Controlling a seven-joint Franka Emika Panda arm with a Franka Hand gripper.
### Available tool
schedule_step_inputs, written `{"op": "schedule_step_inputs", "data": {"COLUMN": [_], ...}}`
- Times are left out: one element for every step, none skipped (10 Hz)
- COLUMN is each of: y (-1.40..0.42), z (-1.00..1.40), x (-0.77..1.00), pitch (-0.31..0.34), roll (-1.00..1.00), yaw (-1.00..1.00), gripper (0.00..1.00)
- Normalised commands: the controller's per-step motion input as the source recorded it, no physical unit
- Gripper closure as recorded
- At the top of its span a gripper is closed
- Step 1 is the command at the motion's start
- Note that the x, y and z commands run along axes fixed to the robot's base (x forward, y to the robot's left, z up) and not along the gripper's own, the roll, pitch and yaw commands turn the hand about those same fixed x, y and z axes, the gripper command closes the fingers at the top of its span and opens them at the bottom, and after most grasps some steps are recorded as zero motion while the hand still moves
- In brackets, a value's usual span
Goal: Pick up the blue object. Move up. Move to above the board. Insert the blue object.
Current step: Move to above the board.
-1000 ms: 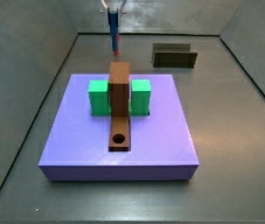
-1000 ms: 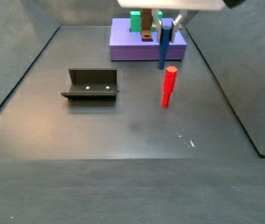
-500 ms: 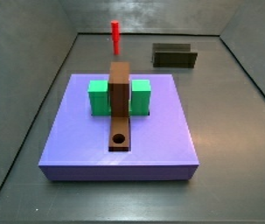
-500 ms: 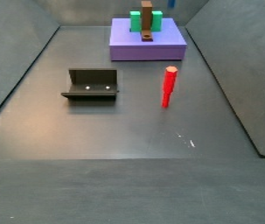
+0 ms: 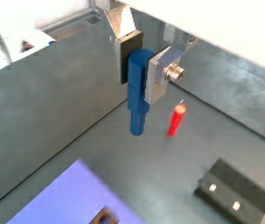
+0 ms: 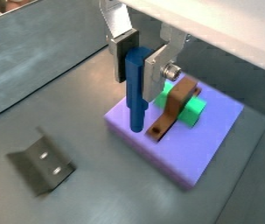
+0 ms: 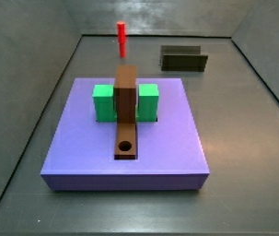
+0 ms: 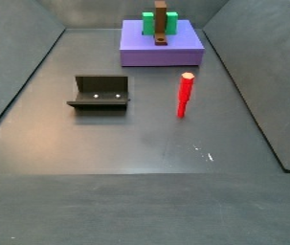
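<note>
The gripper [image 5: 142, 63], high above the floor and out of both side views, clamps the blue peg [image 5: 137, 92] upright; pick and lift look done, the brown board's [image 6: 170, 109] hole is empty

Worktop [image 8: 134, 144]: a dark grey floor with sloping dark walls on either side.
Purple slab [image 8: 162, 50]: lies at the far end of the worktop, flat and wide.
Green block [image 8: 151, 23]: sits on the slab, showing on either side of the board.
Board [image 8: 162, 24]: a narrow brown strip running along the slab's top over the green block, its near end on the slab.
Red stick [image 8: 183, 94]: stands upright on the worktop, well nearer than the slab.
Fixture [image 8: 100, 93]: stands on the worktop, level with the red stick and well apart from it.
Pincer: out of this view.
</note>
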Motion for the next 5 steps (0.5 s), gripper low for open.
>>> {"op": "schedule_step_inputs", "data": {"y": [-1.4,-1.4,-1.4,-0.6,-0.22], "z": [0.19,0.2,0.2,0.09,0.05], "x": [0.35,0.36,0.38,0.2,0.13], "pitch": [0.206,0.164,0.141,0.141,0.136], "roll": [0.02,0.01,0.01,0.02,0.03], "yaw": [0.02,0.02,0.01,0.01,0.01], "gripper": [1.0,1.0,1.0,1.0,1.0]}}
